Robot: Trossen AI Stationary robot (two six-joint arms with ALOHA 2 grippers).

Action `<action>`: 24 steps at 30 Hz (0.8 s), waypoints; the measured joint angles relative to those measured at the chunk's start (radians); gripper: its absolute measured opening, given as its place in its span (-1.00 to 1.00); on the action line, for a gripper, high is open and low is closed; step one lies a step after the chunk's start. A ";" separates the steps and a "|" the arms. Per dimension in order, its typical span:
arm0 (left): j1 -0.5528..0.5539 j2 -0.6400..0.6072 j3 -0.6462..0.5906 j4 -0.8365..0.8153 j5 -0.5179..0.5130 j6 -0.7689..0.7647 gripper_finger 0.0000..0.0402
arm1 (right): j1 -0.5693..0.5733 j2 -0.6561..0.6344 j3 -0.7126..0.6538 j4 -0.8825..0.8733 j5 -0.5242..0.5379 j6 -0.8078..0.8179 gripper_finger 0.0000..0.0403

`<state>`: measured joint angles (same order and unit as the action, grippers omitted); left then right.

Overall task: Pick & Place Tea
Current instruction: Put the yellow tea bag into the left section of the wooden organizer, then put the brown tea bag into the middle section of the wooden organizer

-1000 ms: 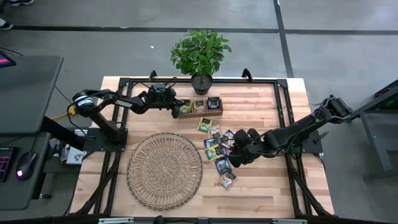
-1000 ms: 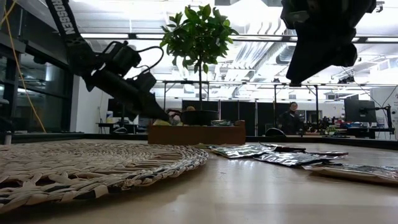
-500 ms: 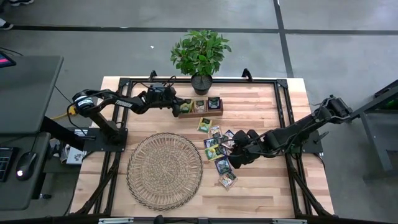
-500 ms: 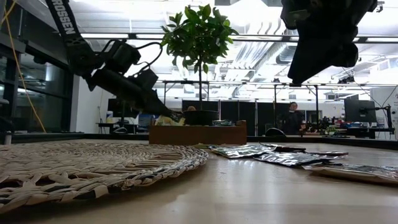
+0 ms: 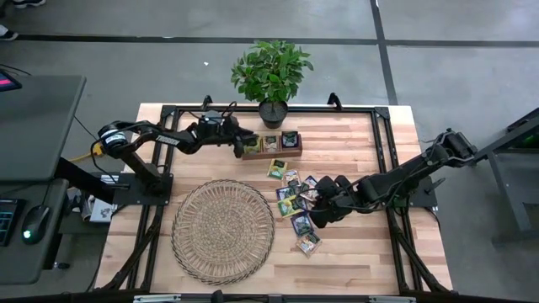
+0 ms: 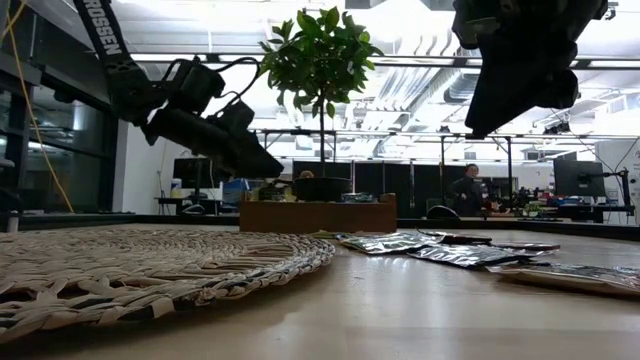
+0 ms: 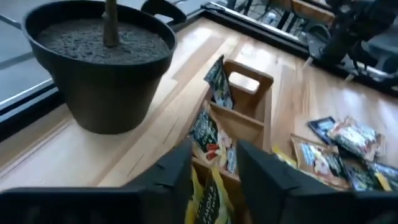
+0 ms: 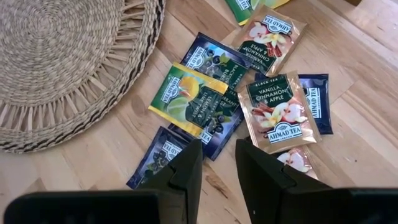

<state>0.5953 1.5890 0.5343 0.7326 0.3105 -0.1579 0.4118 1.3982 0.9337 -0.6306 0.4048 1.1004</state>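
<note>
Partly done. Several tea sachets (image 7: 211, 134) already stood in the wooden tray (image 5: 271, 144) beside the plant pot (image 7: 102, 56); roughly ten more sachets (image 8: 205, 102) loose on the table (image 5: 354, 261) between wicker mat (image 5: 222, 229) and right arm. Left gripper (image 7: 214, 171) above the tray's near compartment, fingers parted, nothing held (yellow-green sachet just below). Right gripper (image 8: 217, 168) poised over the loose pile, fingers slightly apart, empty. Exact tray count not discernible; far compartment partly hidden.
</note>
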 joint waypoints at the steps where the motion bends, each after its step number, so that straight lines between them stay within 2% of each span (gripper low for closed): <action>1: 0.000 -0.002 0.005 -0.001 -0.003 -0.009 -0.27 | 0.000 0.000 0.000 0.000 -0.004 0.001 -0.53; 4: 0.000 -0.019 0.008 0.008 -0.002 -0.055 -0.10 | 0.000 0.000 0.000 -0.005 -0.023 0.003 -0.53; 7: 0.000 -0.046 0.009 0.005 0.029 -0.119 -0.03 | 0.000 0.000 0.000 -0.051 -0.038 0.037 -0.53; 11: -0.013 -0.075 0.009 0.028 0.119 -0.292 -0.04 | 0.000 0.000 0.000 -0.130 -0.025 0.080 -0.53; 14: -0.067 -0.076 0.009 0.036 0.150 -0.327 -0.09 | 0.000 0.000 0.000 -0.153 0.008 0.081 -0.53; 16: -0.122 -0.076 0.009 0.035 0.125 -0.329 -0.13 | 0.000 0.002 0.000 -0.162 0.038 0.081 -0.54; 19: -0.218 -0.056 0.017 0.035 0.030 -0.312 -0.18 | -0.008 0.002 -0.012 -0.157 0.068 0.081 -0.59; 24: -0.331 -0.006 0.066 0.031 -0.055 -0.274 -0.22 | -0.037 0.002 -0.146 0.056 0.015 0.072 -0.84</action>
<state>0.2638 1.5834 0.6008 0.7637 0.2552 -0.4314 0.3751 1.4006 0.7876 -0.5749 0.4198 1.1723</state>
